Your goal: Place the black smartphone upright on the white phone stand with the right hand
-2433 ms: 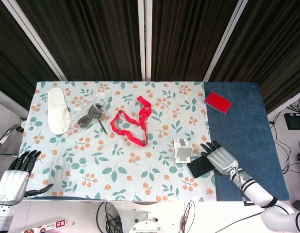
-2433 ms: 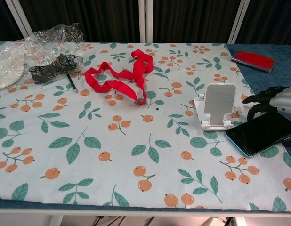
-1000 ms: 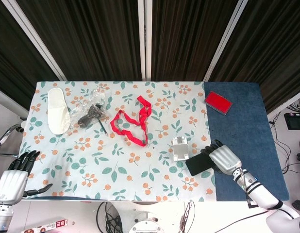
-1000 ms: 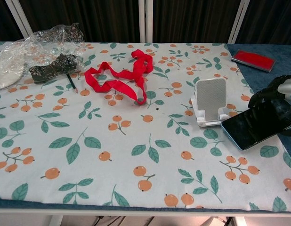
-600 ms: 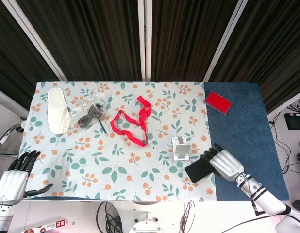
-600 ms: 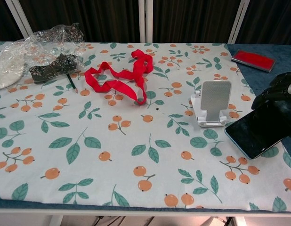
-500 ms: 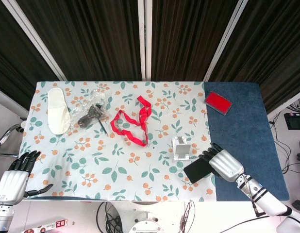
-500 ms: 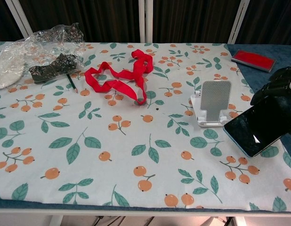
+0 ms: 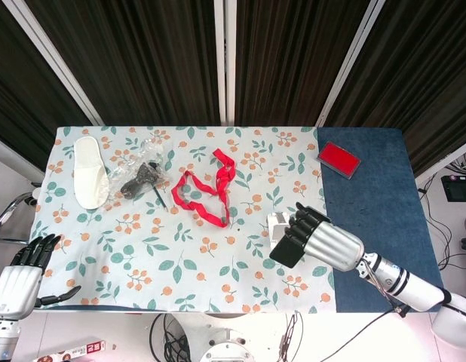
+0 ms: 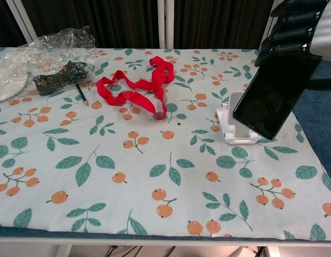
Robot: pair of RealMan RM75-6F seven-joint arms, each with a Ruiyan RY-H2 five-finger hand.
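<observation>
My right hand (image 9: 323, 243) (image 10: 296, 29) grips the black smartphone (image 10: 271, 91) (image 9: 288, 252) by its upper part and holds it in the air, tilted, screen facing the chest camera. The phone hangs just above and in front of the white phone stand (image 10: 231, 127) (image 9: 277, 223), covering most of the stand's back plate. I cannot tell if the phone touches the stand. My left hand (image 9: 20, 278) stays off the table's near left corner with fingers apart, holding nothing.
A red ribbon (image 10: 137, 88) lies in the table's middle. A clear plastic bag with a dark object (image 10: 50, 61) and a pencil (image 10: 82, 95) sit at the far left, next to a white slipper (image 9: 88, 170). A red flat box (image 9: 338, 159) rests on the blue mat.
My right hand has lifted the smartphone off the table and carried it up and left over the stand, tilting it towards upright. The left hand has not moved.
</observation>
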